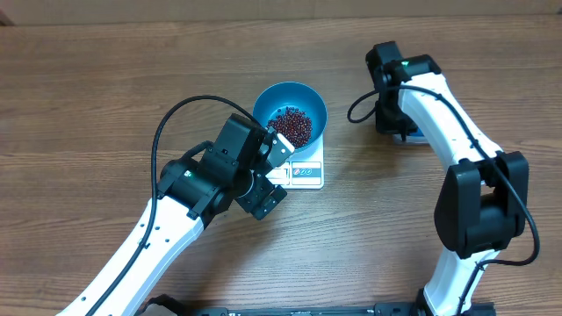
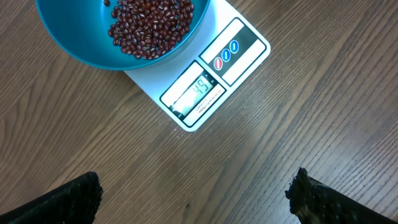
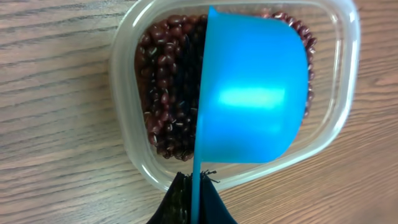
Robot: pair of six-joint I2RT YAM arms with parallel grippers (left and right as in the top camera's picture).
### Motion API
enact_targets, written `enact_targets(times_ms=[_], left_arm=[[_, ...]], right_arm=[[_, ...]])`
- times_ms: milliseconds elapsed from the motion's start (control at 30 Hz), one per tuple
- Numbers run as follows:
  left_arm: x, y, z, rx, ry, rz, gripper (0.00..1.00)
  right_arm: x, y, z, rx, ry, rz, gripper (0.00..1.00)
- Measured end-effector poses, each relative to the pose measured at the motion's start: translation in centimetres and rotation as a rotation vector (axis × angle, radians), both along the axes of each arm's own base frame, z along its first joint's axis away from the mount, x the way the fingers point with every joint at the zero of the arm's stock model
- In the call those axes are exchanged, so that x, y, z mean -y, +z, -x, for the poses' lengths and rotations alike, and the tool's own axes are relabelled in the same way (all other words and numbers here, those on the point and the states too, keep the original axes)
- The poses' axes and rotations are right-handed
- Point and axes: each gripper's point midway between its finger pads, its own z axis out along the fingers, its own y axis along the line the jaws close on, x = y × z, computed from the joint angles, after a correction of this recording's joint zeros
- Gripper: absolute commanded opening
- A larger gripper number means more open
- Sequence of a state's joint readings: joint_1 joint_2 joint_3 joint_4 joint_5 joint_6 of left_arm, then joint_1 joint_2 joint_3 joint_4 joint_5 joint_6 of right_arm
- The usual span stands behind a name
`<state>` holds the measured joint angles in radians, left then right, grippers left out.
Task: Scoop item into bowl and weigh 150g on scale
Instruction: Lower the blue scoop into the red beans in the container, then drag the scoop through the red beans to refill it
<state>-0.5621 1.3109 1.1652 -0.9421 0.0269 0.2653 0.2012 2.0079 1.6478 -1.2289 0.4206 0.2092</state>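
My left gripper hangs spread wide near the scale, mid-table, where the bowl holds beans. My right gripper pinches the scoop over the bean-filled tub toward the far edge.

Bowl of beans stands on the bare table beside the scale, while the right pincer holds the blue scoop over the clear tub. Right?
Not quite. The bowl stands on the scale, not beside it, as the overhead view shows. The rest holds: the right pincer grips the blue scoop over the clear tub.
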Motion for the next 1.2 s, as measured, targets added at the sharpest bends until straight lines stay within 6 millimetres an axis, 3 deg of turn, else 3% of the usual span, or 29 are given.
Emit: enact_targets(times_ms=[300, 700, 1200], left_arm=[[0.0, 0.0, 0.0, 0.000, 0.000, 0.000, 0.99], [0.0, 0.0, 0.0, 0.000, 0.000, 0.000, 1.00], [0.0, 0.0, 0.0, 0.000, 0.000, 0.000, 1.00]], right_arm=[[0.3, -0.7, 0.1, -0.014, -0.058, -0.137, 0.04], [-1.0, -1.1, 0.0, -0.021, -0.068, -0.255, 0.04], [-1.6, -1.2, 0.0, -0.022, -0.080, -0.312, 0.04]])
